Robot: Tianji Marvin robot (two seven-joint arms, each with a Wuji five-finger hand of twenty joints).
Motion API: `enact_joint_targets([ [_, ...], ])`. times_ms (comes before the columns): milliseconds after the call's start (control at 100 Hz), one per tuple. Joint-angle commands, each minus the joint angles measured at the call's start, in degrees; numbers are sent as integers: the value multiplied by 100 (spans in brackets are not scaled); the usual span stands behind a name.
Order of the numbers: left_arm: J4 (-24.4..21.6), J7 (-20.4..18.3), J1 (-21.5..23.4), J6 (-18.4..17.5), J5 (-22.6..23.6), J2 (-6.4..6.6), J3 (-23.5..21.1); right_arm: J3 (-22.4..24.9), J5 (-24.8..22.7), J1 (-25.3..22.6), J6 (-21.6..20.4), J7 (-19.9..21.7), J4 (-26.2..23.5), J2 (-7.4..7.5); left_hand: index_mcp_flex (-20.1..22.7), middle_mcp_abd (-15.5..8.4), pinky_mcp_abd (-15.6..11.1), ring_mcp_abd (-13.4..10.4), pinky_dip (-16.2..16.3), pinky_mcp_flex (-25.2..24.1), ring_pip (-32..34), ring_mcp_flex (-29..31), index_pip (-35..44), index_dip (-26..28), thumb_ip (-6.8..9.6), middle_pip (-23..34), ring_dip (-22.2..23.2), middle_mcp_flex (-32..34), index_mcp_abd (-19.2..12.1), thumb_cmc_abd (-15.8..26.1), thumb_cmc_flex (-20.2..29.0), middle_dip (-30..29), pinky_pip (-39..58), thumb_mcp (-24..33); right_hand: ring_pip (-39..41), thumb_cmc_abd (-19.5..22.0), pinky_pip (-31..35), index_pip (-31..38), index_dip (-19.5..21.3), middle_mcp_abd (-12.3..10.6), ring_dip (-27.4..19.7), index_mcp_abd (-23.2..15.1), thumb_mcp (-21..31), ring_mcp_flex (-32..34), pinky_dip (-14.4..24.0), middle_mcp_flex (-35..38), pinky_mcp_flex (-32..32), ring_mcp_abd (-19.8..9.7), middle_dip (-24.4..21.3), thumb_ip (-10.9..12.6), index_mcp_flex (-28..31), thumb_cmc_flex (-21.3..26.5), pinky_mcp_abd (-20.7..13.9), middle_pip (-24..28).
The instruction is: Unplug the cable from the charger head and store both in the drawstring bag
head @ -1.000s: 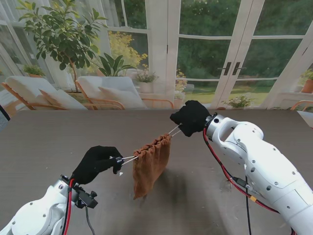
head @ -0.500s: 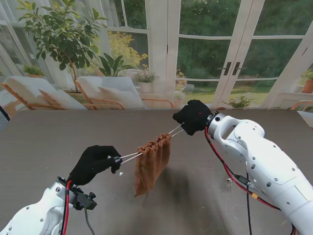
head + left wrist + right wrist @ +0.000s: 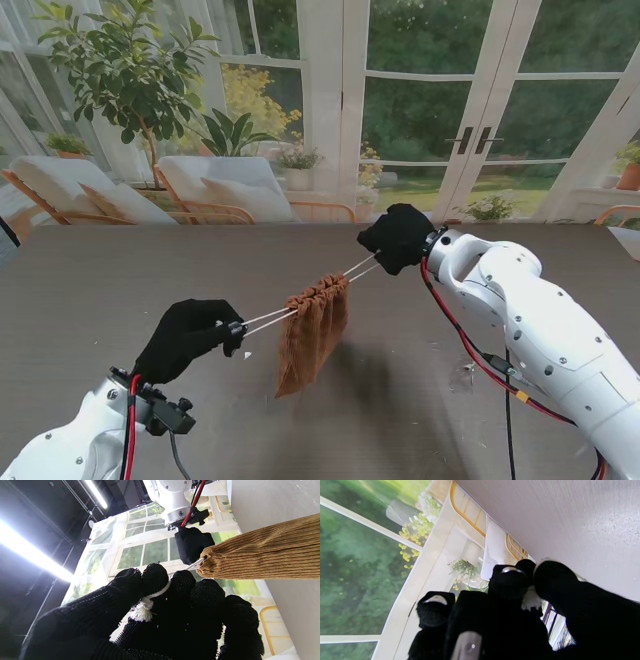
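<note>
Drawstring bag (image 3: 312, 333) of brown ribbed cloth hangs in the air over the desk (image 3: 90, 290), stretched between the two hands, with its mouth pulled together into tight folds. Its lower corner is near the desk surface, but I cannot tell if it touches. What is inside the bag is hidden; the cable and the charger head are not visible in any view.

On the right of the bag and farther from me, the right hand (image 3: 397, 238) in a black glove is closed on the white cord (image 3: 360, 268) that comes out from the bag's mouth. In the right wrist view only a small white tuft (image 3: 530, 600) of this cord shows between the thumb and a finger, and the bag itself is cut off there.

On the left of the bag and nearer to me, the left hand (image 3: 190, 335) is clamped on the other white cord (image 3: 268, 318). The left wrist view shows its frayed knot (image 3: 142, 610) pinched between two fingertips (image 3: 155, 576), and the cord runs tight to the bag's mouth.
</note>
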Motion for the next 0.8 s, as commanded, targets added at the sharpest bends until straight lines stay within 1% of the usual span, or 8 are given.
enact_joint_targets([
  [0,-122,-72,60,-11,8,-31,-26,-8,-45,52,47,116,94,40,468,-308,-222,-176,-81,95,261,221,441,64,-103,130,0,208,-254,335,-113,-53,239,182,204,-75,242,229,79,279,65,-99,516,34,-24,508,2993,-1238,67,-72,33,139,-124,167],
  [360,-316,43,202,31,98,-46,-98,-249,12,316,131,72,432,43,476,-318,-222,-206,-99,106,272,227,457,81,-101,148,-7,214,-272,355,-128,-65,251,185,204,-73,241,233,78,279,65,-101,512,34,-23,508,2993,-1238,68,-71,27,141,-124,167],
  [790,-516,165,421,31,165,-65,-200,-413,46,482,200,110,606,45,460,-319,-225,-210,-113,106,290,237,460,79,-105,165,-7,211,-255,351,-117,-53,255,180,204,-67,236,235,74,279,66,-111,508,34,-24,508,2992,-1238,67,-69,25,141,-124,163],
])
